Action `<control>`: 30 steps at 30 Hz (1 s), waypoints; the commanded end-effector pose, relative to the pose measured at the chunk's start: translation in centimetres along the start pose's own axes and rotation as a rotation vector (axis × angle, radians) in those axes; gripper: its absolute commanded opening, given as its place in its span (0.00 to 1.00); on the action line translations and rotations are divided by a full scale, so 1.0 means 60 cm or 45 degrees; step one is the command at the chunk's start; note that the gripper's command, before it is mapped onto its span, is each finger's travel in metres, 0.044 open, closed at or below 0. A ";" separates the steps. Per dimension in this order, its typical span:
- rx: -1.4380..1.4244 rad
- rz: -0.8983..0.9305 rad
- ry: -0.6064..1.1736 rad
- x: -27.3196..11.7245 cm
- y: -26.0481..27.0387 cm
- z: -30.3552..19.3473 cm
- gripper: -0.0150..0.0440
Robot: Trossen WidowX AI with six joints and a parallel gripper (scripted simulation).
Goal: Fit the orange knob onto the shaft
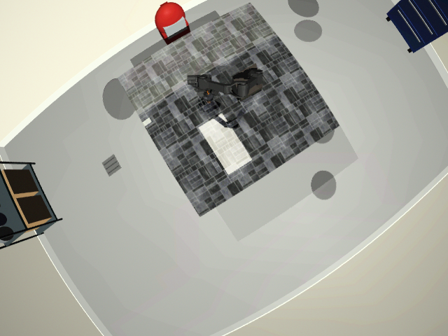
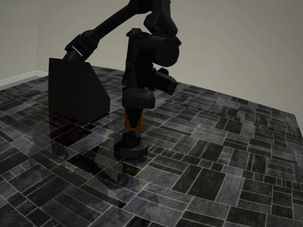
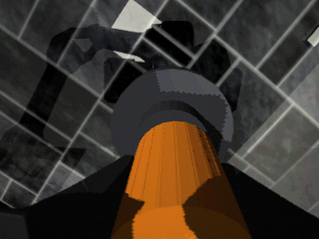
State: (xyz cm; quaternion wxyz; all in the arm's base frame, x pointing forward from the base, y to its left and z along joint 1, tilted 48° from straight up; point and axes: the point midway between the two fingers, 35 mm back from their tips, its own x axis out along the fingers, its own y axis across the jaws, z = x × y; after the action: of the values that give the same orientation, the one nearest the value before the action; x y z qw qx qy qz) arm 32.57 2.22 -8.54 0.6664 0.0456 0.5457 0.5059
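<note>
So the knob point(image 1: 208, 92) point(image 2: 139, 123) point(image 3: 171, 169) is a bright orange, roughly cylindrical thing, and in the wrist view you can see fine vertical grooves running down its side, with blocky dark shadow patches over the lower part of the frame. The gripper point(image 2: 133, 122) has it pinched between its fingers, pointing down, just left of center in the exterior view. The knob looks upright there, sitting above the round pedestal point(image 2: 131, 149) point(image 3: 135, 112), with a bit of the dark shaft point(image 2: 131, 133) showing between the two. It's clearly not down on the pedestal, and I can't tell whether the shaft tip is inside the hole. The pedestal itself is dark gray, a wide disc with a narrower raised part in the middle.

Surface-wise, it's a tabletop point(image 1: 289, 104) point(image 2: 208, 168) point(image 3: 274, 144) in a patchwork of gray and near-black rectangles with pale lines, glossy enough to mirror the arm point(image 1: 220, 87) point(image 2: 112, 20) in the exterior view. From the top there's a bright patch of light just below the middle of the tabletop.

Around it is a pale gray floor point(image 1: 144, 253) with cream walls. A red, round-topped object point(image 1: 169, 16) is at the upper left of the top view, a navy cabinet point(image 1: 416, 26) in the upper right corner, and a black-framed unit with wooden compartments point(image 1: 26, 196) at the left edge.
</note>
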 end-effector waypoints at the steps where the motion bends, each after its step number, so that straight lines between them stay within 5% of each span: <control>1: -0.007 -0.002 -0.005 -0.005 0.000 -0.001 0.25; 30: -0.274 -0.002 -0.004 -0.006 0.003 -0.001 0.25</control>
State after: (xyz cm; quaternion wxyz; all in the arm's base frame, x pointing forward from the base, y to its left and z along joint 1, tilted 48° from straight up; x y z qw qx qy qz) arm 32.39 2.04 -8.32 0.6677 -0.0234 0.4888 0.5611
